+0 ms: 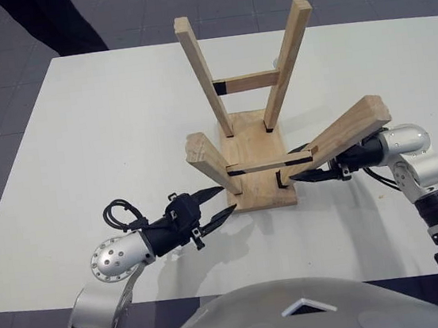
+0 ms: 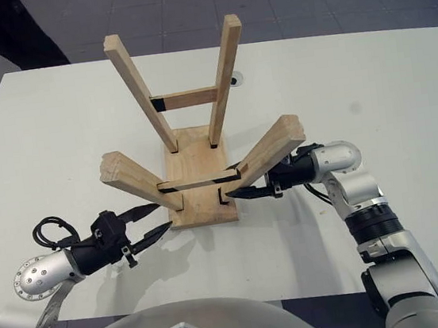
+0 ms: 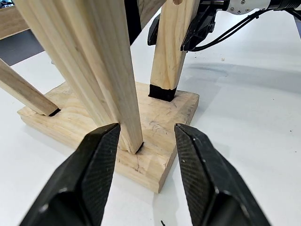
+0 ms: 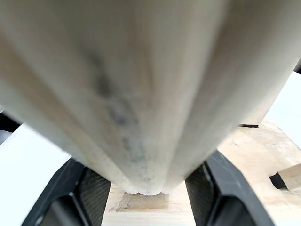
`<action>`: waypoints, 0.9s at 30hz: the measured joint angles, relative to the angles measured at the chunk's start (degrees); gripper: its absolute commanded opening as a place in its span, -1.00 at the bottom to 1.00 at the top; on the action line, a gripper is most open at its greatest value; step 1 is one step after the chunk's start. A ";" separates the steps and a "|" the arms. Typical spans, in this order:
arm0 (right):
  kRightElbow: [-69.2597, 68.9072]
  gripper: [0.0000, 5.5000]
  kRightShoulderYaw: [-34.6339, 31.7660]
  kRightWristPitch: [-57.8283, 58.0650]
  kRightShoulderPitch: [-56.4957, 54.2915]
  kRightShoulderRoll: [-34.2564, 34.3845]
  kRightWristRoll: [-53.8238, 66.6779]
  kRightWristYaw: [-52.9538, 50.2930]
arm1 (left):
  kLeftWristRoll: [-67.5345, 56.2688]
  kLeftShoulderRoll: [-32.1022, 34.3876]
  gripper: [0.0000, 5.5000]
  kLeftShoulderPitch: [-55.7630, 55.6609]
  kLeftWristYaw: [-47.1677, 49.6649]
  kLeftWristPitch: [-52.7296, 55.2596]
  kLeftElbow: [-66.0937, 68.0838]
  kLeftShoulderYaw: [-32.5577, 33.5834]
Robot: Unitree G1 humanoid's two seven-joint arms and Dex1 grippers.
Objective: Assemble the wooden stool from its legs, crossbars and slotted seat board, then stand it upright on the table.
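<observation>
The white table (image 1: 81, 149) carries the stool (image 2: 191, 167), which stands upside down about midway between the table's left and right edges. It is somewhat nearer the near edge than the far one. Its seat board (image 1: 251, 132) lies flat on the tabletop, and all four legs are set in it and splay upward. The far left leg (image 1: 202, 74) and far right leg (image 1: 288, 59) lean towards the far edge. The far crossbar (image 1: 249, 83) joins them partway up. The near left leg (image 1: 211, 163) slants towards the table's near left corner, and the near right leg (image 1: 347, 131) slants out towards the right edge. The near crossbar (image 1: 267, 164) runs between these two, partway up, well above the board. Black bands mark the crossbar ends and the feet of the legs where they enter the slots. The left gripper (image 1: 229, 197) hangs low over the table just off the board's near left corner, with its fingers (image 3: 99, 160) spread apart and holding nothing. The foot of the near left leg is just ahead of them. The right gripper (image 1: 300, 176) sits under the slant of the near right leg, at its foot by the board's near right corner. Whether it is clamped on that leg or loose around it cannot be told.
</observation>
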 measured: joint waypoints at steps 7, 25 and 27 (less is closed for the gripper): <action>-0.56 -0.26 0.14 -1.42 0.79 0.17 -0.03 -2.71 | -3.69 0.77 -0.22 -0.14 -0.84 -0.62 -2.03 3.58; -7.95 -0.26 1.17 -10.55 7.37 1.39 -9.84 -26.91 | 9.86 1.31 -0.22 5.15 1.77 -1.55 -5.78 -7.97; -8.03 -0.26 1.33 -10.55 7.36 1.38 -10.22 -27.89 | 8.70 -2.01 -0.22 3.10 3.87 -2.67 -7.34 -9.22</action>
